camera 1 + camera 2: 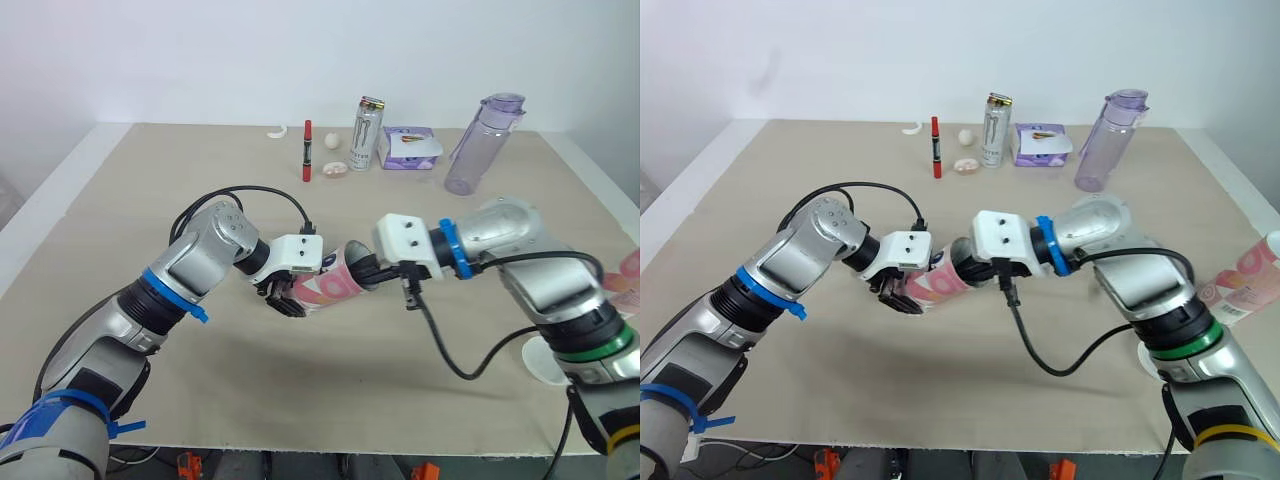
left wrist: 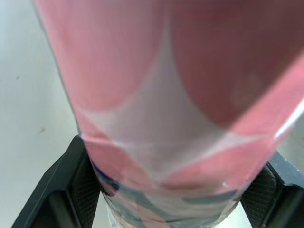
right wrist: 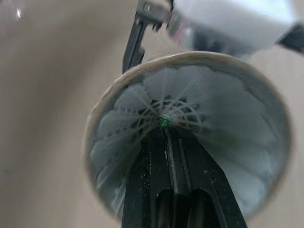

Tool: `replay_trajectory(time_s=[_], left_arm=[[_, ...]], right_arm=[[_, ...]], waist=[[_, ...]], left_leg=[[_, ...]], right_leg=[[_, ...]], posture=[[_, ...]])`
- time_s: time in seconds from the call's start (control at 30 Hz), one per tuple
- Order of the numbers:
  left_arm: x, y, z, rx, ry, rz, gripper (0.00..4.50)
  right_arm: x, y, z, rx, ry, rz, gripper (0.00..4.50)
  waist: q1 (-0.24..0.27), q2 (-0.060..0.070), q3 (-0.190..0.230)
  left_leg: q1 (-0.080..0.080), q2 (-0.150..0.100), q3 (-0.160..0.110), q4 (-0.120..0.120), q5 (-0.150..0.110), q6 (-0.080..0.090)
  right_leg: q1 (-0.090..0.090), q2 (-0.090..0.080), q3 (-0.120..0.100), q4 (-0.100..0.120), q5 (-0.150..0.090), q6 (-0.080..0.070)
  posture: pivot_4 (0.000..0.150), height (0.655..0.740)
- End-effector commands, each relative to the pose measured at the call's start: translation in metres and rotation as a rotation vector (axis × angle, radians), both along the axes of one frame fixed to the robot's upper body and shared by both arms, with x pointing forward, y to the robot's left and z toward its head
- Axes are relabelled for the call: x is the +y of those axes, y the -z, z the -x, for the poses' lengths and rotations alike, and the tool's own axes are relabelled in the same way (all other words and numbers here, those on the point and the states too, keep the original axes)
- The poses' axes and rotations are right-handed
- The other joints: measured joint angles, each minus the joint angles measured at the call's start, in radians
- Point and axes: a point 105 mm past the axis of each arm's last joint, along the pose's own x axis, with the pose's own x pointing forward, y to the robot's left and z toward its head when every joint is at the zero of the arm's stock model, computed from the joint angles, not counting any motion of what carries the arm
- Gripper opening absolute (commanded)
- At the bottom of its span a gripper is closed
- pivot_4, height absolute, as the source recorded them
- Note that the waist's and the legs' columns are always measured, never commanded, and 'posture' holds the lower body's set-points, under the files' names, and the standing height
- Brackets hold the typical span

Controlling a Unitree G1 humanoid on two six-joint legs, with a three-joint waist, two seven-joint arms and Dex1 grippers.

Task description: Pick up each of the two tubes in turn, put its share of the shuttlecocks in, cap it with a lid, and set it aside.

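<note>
A pink and white tube (image 1: 335, 283) is held tilted, its open mouth raised, just above the middle of the table, and my left gripper (image 1: 288, 295) is shut around its closed end; its black fingers (image 2: 71, 190) press on both sides of the tube (image 2: 161, 95). My right gripper (image 3: 164, 130) reaches into the tube's open mouth (image 3: 190, 57) with its fingers pressed together. Their tips touch the centre of a white feathered shuttlecock (image 3: 118, 123) seated inside. A second pink and white tube (image 1: 1240, 285) lies at the table's right edge. A white lid (image 1: 545, 358) rests near my right forearm.
Along the back stand a drink can (image 1: 367, 132), a clear purple bottle (image 1: 480, 143), a purple box (image 1: 410, 147) and a red marker (image 1: 307, 150), with small white bits beside them. Black cables loop from both wrists over the table.
</note>
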Motion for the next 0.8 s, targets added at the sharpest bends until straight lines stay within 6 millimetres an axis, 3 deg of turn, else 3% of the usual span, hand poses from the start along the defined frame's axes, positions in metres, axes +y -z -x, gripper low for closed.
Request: replay_trajectory(time_s=[0.03, 0.2, 0.5, 0.57, 0.67, 0.8], left_arm=[[0.003, 0.009, -0.003, -0.004, -0.034, -0.026, 3.61], [0.004, 0.010, -0.004, -0.006, -0.040, -0.023, 3.61], [0.005, 0.011, -0.003, -0.003, -0.050, -0.022, 3.61], [0.006, 0.012, -0.004, -0.002, -0.052, -0.024, 3.61], [0.008, 0.013, -0.004, 0.002, -0.056, -0.025, 3.61], [0.011, 0.015, -0.005, 0.008, -0.061, -0.029, 3.61]], right_arm=[[0.025, 0.007, -0.011, -0.082, -0.043, 0.088, 0.11], [0.044, 0.018, -0.017, -0.093, -0.099, 0.182, 0.11], [0.047, 0.026, -0.016, -0.071, -0.155, 0.247, 0.11], [0.049, 0.021, -0.016, -0.076, -0.157, 0.225, 0.11], [0.049, -0.002, -0.020, -0.105, -0.135, 0.135, 0.11], [0.033, -0.032, -0.022, -0.157, -0.092, 0.077, 0.11]], waist=[[0.000, 0.000, 0.000], [-0.001, -0.001, -0.001], [-0.006, -0.003, -0.004], [-0.006, -0.003, -0.004], [-0.006, -0.003, -0.004], [-0.005, -0.003, -0.004]], left_leg=[[0.000, 0.000, 0.000, 0.000, 0.000, 0.000], [0.002, 0.001, 0.000, 0.000, 0.000, 0.000], [0.011, 0.002, 0.000, -0.001, 0.000, 0.000], [0.011, 0.002, 0.000, -0.001, 0.000, 0.000], [0.011, 0.002, -0.001, -0.001, 0.000, 0.000], [0.010, 0.002, 0.000, -0.001, 0.000, 0.000]], right_leg=[[0.000, 0.000, 0.000, 0.000, 0.000, 0.000], [0.001, 0.001, 0.000, 0.001, 0.001, -0.001], [0.002, 0.002, -0.001, 0.008, 0.005, -0.007], [0.002, 0.003, -0.001, 0.009, 0.005, -0.008], [0.002, 0.003, 0.000, 0.009, 0.005, -0.008], [0.001, 0.002, 0.000, 0.009, 0.004, -0.008]], posture=[[0.150, 0.7400], [0.150, 0.7400], [0.150, 0.7400], [0.150, 0.7400], [0.150, 0.7400], [0.150, 0.7400]])
